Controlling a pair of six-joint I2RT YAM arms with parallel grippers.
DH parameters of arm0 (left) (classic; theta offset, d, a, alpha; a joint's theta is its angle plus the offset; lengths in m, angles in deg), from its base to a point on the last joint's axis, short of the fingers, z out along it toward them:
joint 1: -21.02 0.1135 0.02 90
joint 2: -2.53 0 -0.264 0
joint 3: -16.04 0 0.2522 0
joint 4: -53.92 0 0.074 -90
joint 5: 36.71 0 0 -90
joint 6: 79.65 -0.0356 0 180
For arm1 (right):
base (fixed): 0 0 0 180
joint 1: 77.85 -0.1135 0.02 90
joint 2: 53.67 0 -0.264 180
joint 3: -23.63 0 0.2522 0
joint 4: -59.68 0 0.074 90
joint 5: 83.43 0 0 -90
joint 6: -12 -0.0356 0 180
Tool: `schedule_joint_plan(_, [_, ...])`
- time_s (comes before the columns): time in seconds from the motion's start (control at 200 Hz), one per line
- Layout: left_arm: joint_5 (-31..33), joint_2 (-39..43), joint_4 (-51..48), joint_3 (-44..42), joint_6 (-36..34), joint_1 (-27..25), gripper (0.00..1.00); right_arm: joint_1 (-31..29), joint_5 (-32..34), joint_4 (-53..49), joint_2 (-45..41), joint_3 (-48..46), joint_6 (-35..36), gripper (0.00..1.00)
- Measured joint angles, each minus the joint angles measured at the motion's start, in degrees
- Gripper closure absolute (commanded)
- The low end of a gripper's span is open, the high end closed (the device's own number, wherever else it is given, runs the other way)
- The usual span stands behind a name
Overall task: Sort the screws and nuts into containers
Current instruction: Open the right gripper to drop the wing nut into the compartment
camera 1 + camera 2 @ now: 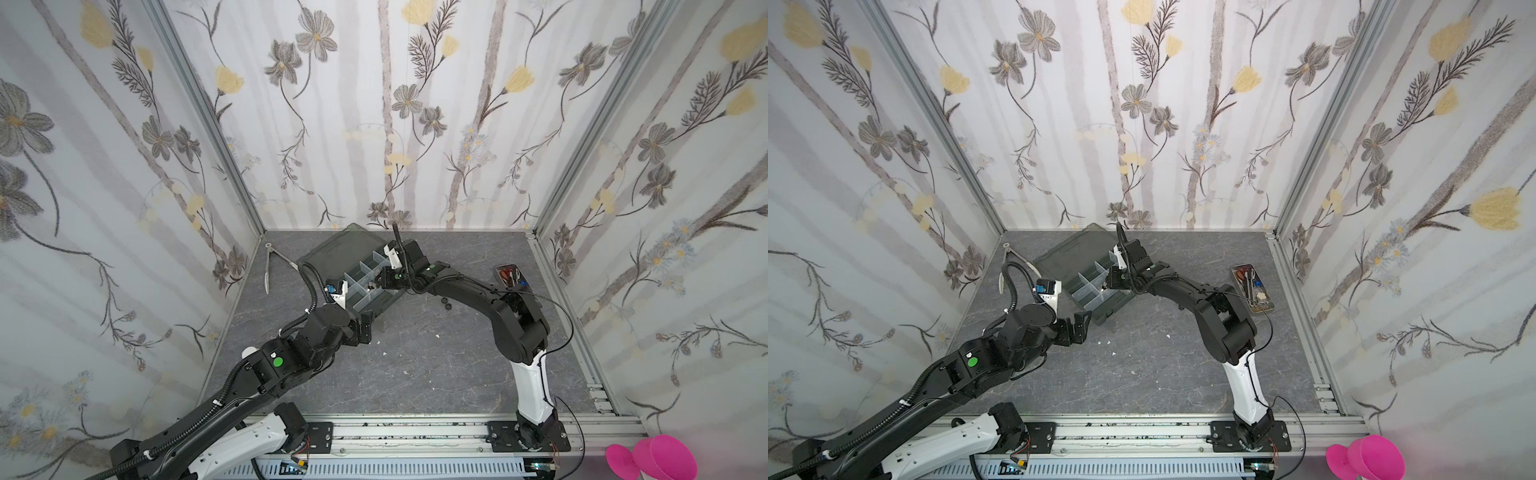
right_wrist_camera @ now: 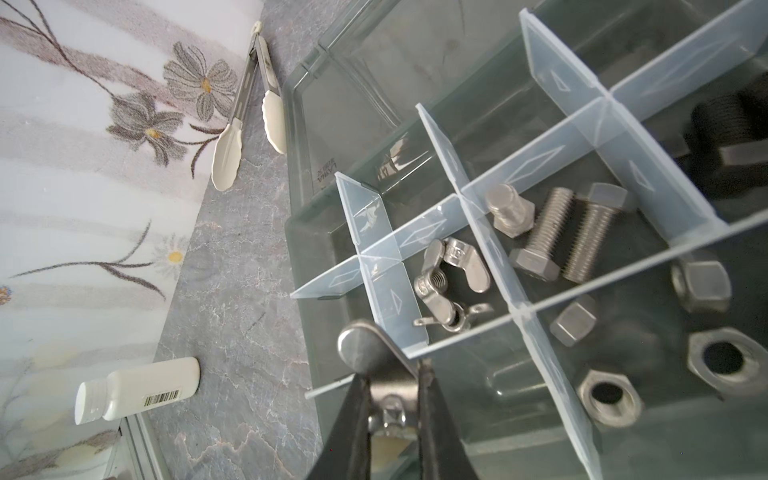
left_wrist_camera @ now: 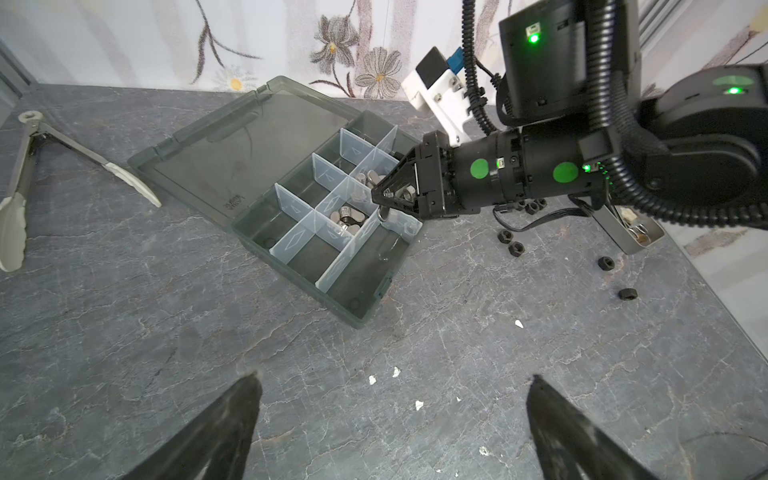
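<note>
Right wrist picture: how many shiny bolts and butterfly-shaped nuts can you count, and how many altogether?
Silver hex bolts: 3
Silver wing nuts lying loose: 3
Silver wing nut pinched in the right gripper: 1
Total: 7

black screw: blurred, cut by edge | wing nut: half hidden in right pincer

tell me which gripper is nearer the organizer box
Right. The right gripper is over the organizer box, shut on a silver wing nut; the left gripper hangs open above the table, apart from the box.
</note>
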Motion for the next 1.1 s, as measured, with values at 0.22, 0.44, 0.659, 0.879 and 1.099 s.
schedule_joint_plan(0.22, [0.37,-0.76,0.17,-0.55,-1.14,1.29,0.00,-0.63,-0.79,-1.05,4.13,4.31,0.68,0.89])
schedule_joint_plan(0.44, [0.13,-1.44,-0.31,0.50,-1.70,1.99,0.00,-0.68,-1.07,-1.66,6.21,5.90,0.68,0.83])
schedule_joint_plan(0.659, [-0.26,-1.49,-2.32,2.25,-0.74,2.05,0.00,-0.61,-1.20,-1.49,8.48,8.76,0.83,0.68])
schedule_joint_plan(0.879, [-0.31,-2.86,-4.85,4.90,1.25,2.05,0.00,0.07,-1.38,-1.01,8.94,9.42,1.51,0.58])
schedule_joint_plan(1.099, [0.46,-4.98,-8.20,7.67,2.75,2.05,0.00,0.61,-1.20,0.74,4.13,4.02,2.78,0.57])
